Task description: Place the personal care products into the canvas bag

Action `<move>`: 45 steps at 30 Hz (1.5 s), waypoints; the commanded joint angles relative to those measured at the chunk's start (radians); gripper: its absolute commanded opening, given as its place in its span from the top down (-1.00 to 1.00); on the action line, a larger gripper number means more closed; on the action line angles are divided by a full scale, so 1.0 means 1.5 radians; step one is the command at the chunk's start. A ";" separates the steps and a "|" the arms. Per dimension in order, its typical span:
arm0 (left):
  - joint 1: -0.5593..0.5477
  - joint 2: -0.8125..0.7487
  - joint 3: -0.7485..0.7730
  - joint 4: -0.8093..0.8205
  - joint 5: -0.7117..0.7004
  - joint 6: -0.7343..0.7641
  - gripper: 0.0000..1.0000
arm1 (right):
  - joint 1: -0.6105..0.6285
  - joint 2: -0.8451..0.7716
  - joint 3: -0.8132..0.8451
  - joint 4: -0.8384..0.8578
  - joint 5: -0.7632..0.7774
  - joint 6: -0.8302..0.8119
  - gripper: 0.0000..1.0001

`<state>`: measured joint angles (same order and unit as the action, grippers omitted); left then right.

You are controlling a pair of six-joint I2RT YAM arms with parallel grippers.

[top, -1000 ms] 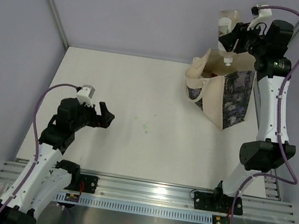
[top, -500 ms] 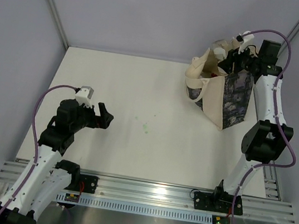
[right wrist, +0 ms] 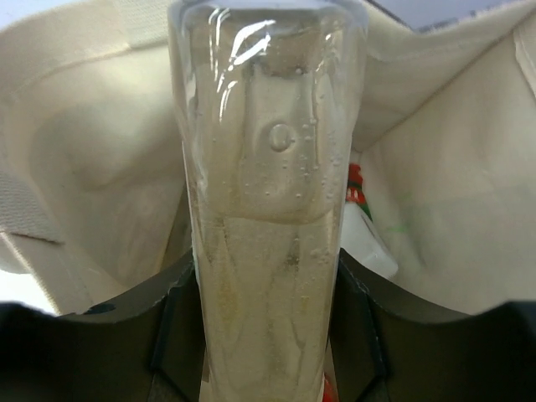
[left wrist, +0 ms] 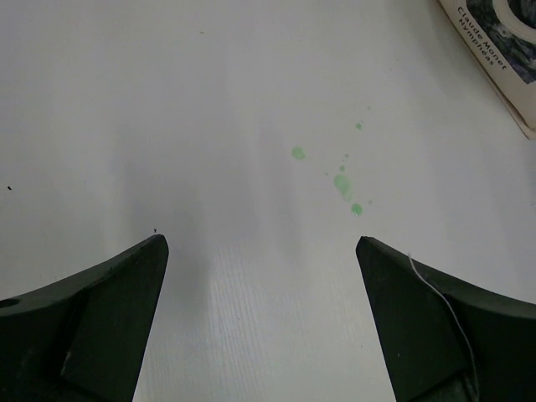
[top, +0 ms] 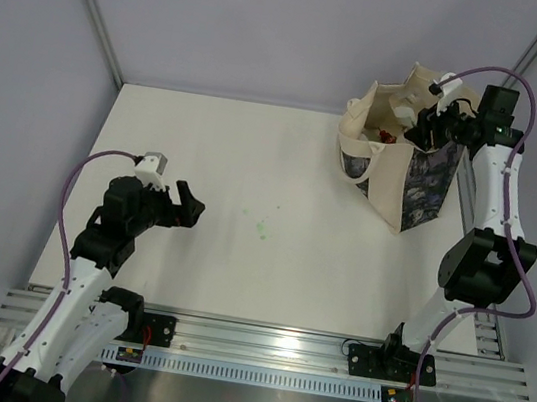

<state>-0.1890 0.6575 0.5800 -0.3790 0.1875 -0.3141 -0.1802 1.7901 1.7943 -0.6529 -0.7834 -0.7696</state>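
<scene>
At the table's one o'clock corner the right gripper (top: 420, 121) is clamped on a clear bottle (right wrist: 264, 209) of bubbly pale liquid at the open mouth of the canvas bag (top: 384, 183) — while at eight o'clock the left gripper (left wrist: 260, 322) hovers, jaws spread wide, over the white table (left wrist: 209, 126) near some green flecks (left wrist: 342, 184).

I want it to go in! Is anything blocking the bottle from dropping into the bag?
Nothing visible is. The clear bottle, held in the right fingers, hangs at the open mouth of the canvas bag.
</scene>
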 commanded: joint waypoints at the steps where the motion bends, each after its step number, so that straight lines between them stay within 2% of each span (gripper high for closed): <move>1: 0.001 0.006 -0.002 0.068 -0.020 -0.032 -0.97 | -0.006 0.063 0.102 -0.080 0.106 0.012 0.68; 4: 0.001 -0.001 0.000 0.074 -0.037 -0.045 -0.98 | -0.006 0.120 0.187 -0.127 0.166 0.065 0.33; 5: 0.002 -0.004 0.000 0.074 -0.044 -0.046 -0.97 | -0.006 0.122 0.192 -0.125 0.182 0.076 0.04; 7: 0.002 -0.007 0.002 0.068 -0.045 -0.045 -0.98 | -0.006 0.107 0.174 -0.089 0.188 0.101 -0.26; 9: 0.002 -0.010 0.002 0.060 -0.043 -0.046 -0.98 | -0.006 0.091 0.156 -0.062 0.196 0.123 -0.97; 14: 0.002 -0.021 0.000 0.057 -0.044 -0.052 -0.98 | -0.006 0.059 0.196 -0.037 0.227 0.187 -0.99; 16: 0.002 -0.029 0.003 0.055 -0.046 -0.063 -0.98 | -0.006 0.024 0.209 -0.037 0.204 0.221 -0.99; 20: 0.002 -0.050 0.013 0.044 -0.090 -0.099 -0.97 | -0.006 -0.078 0.133 0.048 0.125 0.342 -0.99; 21: 0.002 -0.055 0.014 0.045 -0.093 -0.100 -0.98 | -0.006 -0.100 0.086 0.100 0.131 0.373 -0.99; 23: 0.002 -0.064 0.019 0.042 -0.096 -0.098 -0.97 | -0.006 -0.155 0.042 0.134 0.162 0.450 -0.99; 27: 0.002 -0.067 0.032 0.032 -0.090 -0.094 -0.97 | -0.006 -0.217 -0.024 0.124 0.196 0.530 -0.99; 31: 0.002 -0.071 0.038 0.032 -0.078 -0.096 -0.97 | -0.006 -0.277 -0.063 0.073 0.265 0.546 -0.99; 34: 0.002 -0.074 0.042 0.031 -0.065 -0.100 -0.98 | -0.006 -0.341 -0.137 0.074 0.307 0.530 -0.99; 39: 0.002 -0.086 0.048 0.026 -0.032 -0.114 -0.97 | -0.005 -0.429 -0.266 0.097 0.327 0.529 -0.99; 45: 0.002 -0.120 0.053 -0.003 -0.020 -0.118 -0.98 | -0.006 -0.477 -0.334 0.073 0.340 0.556 -0.99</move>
<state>-0.1883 0.5045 0.6128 -0.3763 0.1238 -0.4801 -0.1844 1.1156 1.3224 -0.5537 -0.3210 0.0250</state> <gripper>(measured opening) 0.984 0.993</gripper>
